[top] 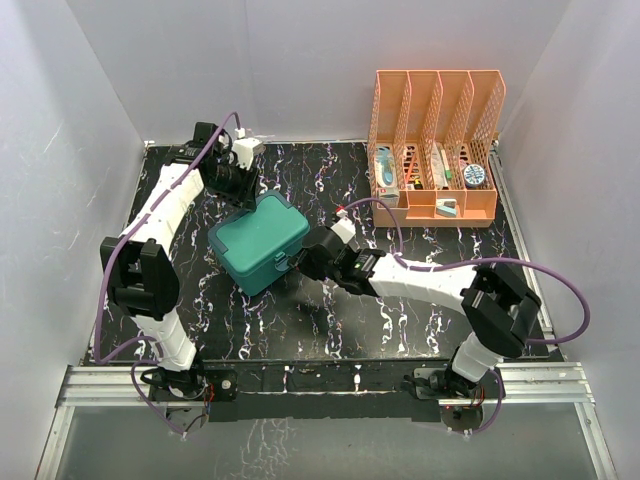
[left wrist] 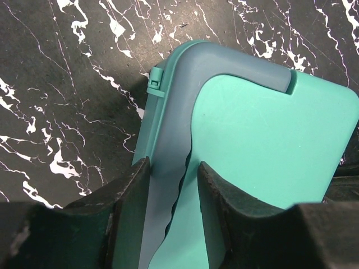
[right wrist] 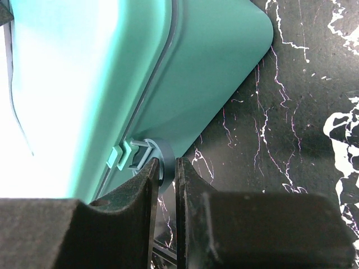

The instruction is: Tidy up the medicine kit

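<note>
The teal-green medicine kit (top: 258,240) lies closed on the black marbled table, turned at an angle. My left gripper (top: 246,196) is at its far edge. In the left wrist view its fingers (left wrist: 132,193) straddle the grey-blue handle strip (left wrist: 168,140) on the lid, with a gap showing beside the strip's wavy edge. My right gripper (top: 300,262) is at the kit's near side. In the right wrist view its jaws (right wrist: 168,168) are pinched on the small grey latch tab (right wrist: 164,152) under the lid seam.
An orange mesh file rack (top: 435,120) stands at the back right with several small items in its slots. White walls close in the table on three sides. The arms' rail runs along the near edge (top: 320,380).
</note>
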### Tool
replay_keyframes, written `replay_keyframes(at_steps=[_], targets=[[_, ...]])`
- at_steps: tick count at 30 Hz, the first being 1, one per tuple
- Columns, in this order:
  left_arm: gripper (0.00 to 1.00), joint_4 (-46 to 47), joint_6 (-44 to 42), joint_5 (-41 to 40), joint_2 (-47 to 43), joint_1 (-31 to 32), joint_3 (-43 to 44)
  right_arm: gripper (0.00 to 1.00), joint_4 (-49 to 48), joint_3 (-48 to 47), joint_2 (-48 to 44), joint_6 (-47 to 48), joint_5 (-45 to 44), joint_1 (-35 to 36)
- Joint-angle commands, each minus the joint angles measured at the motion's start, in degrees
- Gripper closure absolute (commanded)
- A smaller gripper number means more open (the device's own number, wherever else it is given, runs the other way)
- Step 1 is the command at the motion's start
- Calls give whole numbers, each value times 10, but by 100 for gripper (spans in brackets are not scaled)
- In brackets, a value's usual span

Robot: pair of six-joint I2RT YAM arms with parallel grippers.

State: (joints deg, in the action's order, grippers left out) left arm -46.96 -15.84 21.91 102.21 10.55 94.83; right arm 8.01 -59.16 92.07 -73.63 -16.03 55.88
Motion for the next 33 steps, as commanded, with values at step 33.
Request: replay_keyframes(at_steps=[33], targets=[[70,1,-12,-26,-20,-1,-46,69,15,-86,-31,33,-17,17]])
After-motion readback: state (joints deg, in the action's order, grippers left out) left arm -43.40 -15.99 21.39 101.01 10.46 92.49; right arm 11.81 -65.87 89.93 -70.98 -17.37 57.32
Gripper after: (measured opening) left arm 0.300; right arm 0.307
